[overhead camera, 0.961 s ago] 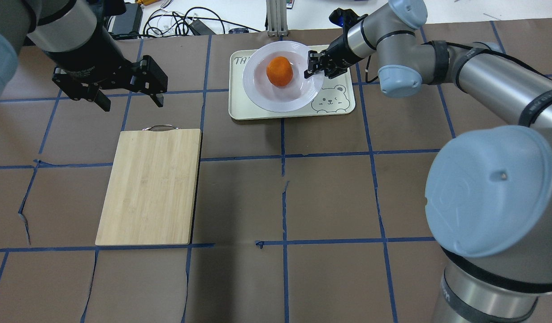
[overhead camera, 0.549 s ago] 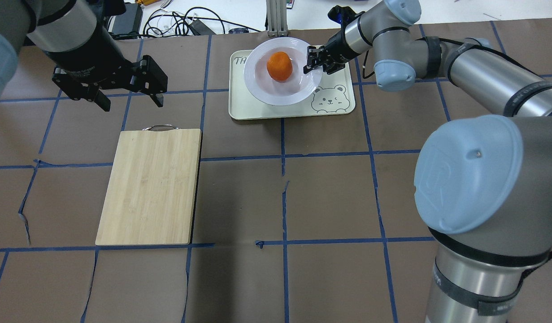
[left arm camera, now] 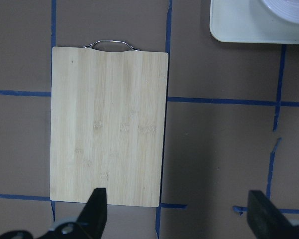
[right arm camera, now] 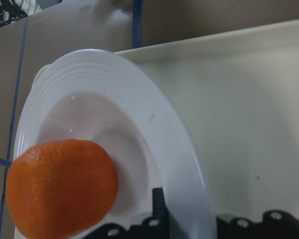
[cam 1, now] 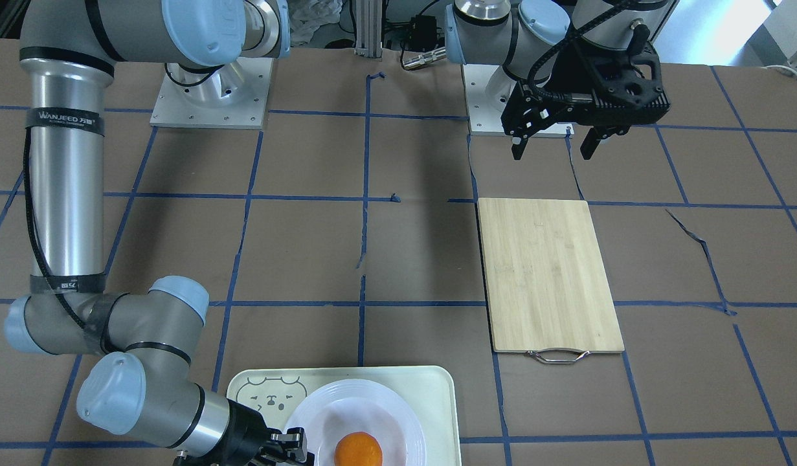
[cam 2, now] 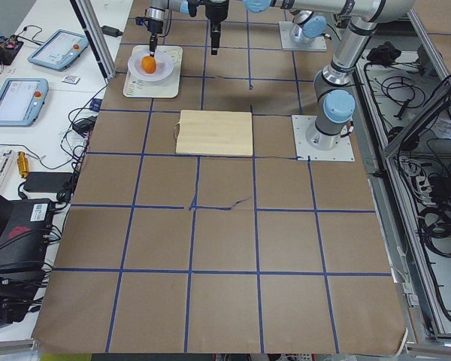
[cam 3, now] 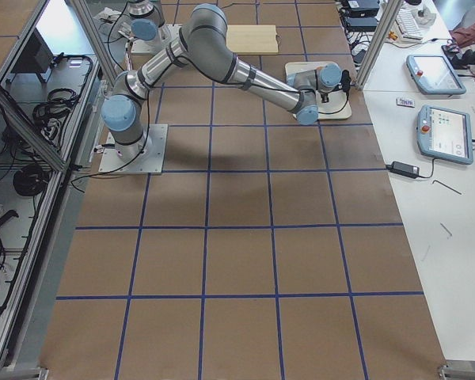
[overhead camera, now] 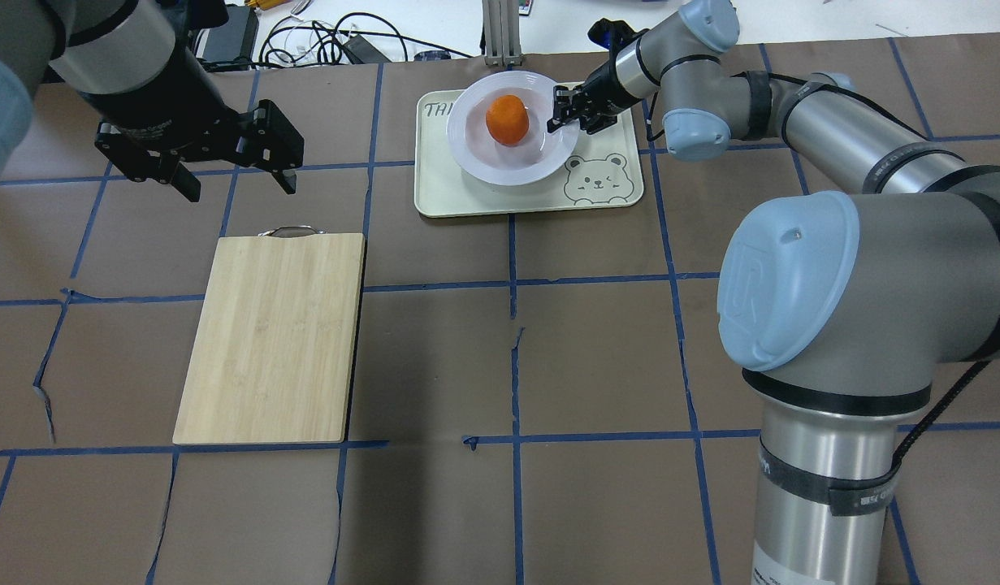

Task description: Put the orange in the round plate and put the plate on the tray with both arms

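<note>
One orange (overhead camera: 507,119) sits in the round plate (overhead camera: 477,162), over the tray (overhead camera: 443,195) at the table's (overhead camera: 597,357) far edge. The right gripper (overhead camera: 566,114) pinches the plate's rim; the left gripper (overhead camera: 240,188) hangs wide open.

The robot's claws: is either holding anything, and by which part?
The right gripper pinches the plate by its rim, orange inside. The left gripper is open, holding nothing.

A bamboo cutting board (overhead camera: 272,337) lies flat on the counter (overhead camera: 597,357), with its metal handle (overhead camera: 288,231) at the end away from the robot. Blue tape lines (overhead camera: 514,244) divide the brown counter into squares. Black cables (overhead camera: 337,41) tangle on the white surface beyond it.
</note>
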You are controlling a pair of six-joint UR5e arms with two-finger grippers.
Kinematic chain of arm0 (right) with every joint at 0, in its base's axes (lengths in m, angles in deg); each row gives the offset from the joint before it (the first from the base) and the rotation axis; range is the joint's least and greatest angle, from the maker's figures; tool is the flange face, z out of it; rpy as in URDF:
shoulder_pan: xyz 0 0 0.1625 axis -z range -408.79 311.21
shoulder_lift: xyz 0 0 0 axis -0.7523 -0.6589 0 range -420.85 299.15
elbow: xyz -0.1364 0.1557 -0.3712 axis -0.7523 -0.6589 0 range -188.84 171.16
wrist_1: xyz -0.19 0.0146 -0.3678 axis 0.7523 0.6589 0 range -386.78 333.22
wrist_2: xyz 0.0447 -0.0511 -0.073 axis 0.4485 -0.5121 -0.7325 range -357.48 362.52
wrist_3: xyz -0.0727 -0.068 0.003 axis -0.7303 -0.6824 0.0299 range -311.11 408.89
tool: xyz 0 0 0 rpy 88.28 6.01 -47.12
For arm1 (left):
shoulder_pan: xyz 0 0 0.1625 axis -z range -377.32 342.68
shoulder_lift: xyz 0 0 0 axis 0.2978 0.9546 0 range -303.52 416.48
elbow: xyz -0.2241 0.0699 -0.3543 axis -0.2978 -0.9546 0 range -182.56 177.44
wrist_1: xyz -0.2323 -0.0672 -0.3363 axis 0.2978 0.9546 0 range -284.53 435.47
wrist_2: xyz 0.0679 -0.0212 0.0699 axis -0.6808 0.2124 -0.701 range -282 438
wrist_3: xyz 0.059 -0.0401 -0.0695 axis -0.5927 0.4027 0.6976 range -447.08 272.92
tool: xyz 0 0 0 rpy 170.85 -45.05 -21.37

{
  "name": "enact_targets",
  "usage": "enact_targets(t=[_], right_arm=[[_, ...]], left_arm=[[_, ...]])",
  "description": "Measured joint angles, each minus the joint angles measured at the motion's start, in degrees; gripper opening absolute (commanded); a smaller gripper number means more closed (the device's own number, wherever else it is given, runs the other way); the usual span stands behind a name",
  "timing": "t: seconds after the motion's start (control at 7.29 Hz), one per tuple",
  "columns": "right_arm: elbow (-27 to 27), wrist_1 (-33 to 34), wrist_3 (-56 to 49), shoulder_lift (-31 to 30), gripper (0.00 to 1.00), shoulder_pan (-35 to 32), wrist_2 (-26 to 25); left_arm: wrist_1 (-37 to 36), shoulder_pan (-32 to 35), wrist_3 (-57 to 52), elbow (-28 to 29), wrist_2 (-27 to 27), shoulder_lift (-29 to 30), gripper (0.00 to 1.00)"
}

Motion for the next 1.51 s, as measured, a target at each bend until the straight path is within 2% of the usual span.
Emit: enact_targets(t=[0.14,0.27,0.69,0.96,1.24,1.51], right_arm=[[0.06,-0.01,-0.01,0.13,0.43,0.0,-0.31],[0.09,0.0,-0.05,0.17,0.99,0.0,-0.63],[0.45,0.02,0.02,-1.03,1.0,0.29,-5.02],[0.61,-3.84,0.15,-4.24,1.0,1.05,-7.23],[0.68,-17.92,0.11,-12.18,1.0,1.41,-14.93],[0.9,-35.73,-0.1,-22.3,1.0,1.49,-22.2]], left_arm=[[0.0,-0.03,0.0,0.0,0.0,0.02,1.0],[0.0,-0.11,0.0,0.0,0.0,0.06,1.0],[0.0,-0.18,0.0,0.0,0.01,0.09,1.0],[0.0,-0.2,0.0,0.0,0.01,0.09,1.0],[0.0,-0.21,0.0,0.0,0.01,0.09,1.0],[0.0,-0.22,0.0,0.0,0.0,0.09,1.0]])
